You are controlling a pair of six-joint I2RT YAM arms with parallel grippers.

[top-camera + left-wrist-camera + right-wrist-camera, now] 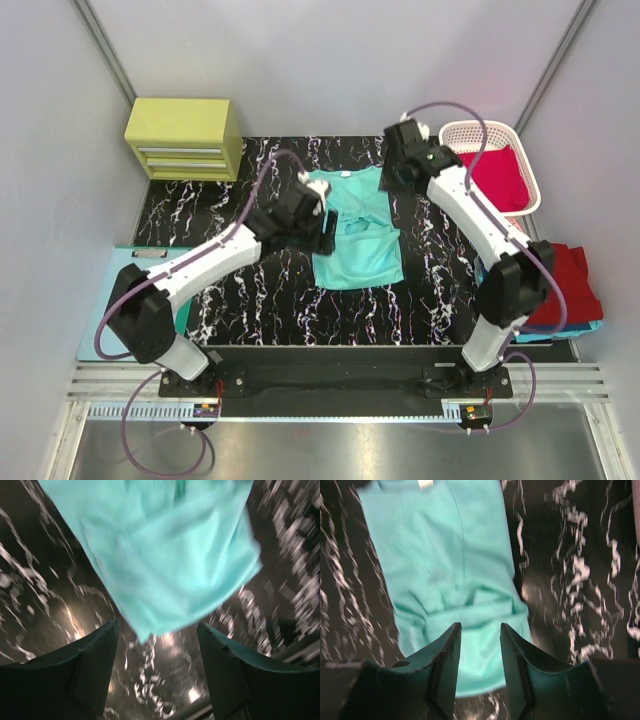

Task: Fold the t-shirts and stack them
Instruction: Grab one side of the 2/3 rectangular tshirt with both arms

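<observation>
The mint-teal t-shirt [357,240] lies partly folded on the black marbled table, its collar at the far end. My left gripper [322,226] hovers at its left edge, open; in the left wrist view the cloth [165,555] sits just beyond the left gripper [157,630], with nothing between the fingers. My right gripper [393,178] hangs over the shirt's far right corner, open. In the right wrist view its jaws stand apart above the folded cloth [440,565], the right gripper [480,627] holding nothing. A crimson t-shirt [503,177] fills the basket. A dark red t-shirt [568,280] lies at the right.
The white lattice basket [470,131] stands at the back right. A yellow-green drawer box [185,135] sits at the back left. A pale blue clipboard [127,260] lies at the left table edge. A blue edge [582,326] shows under the dark red shirt.
</observation>
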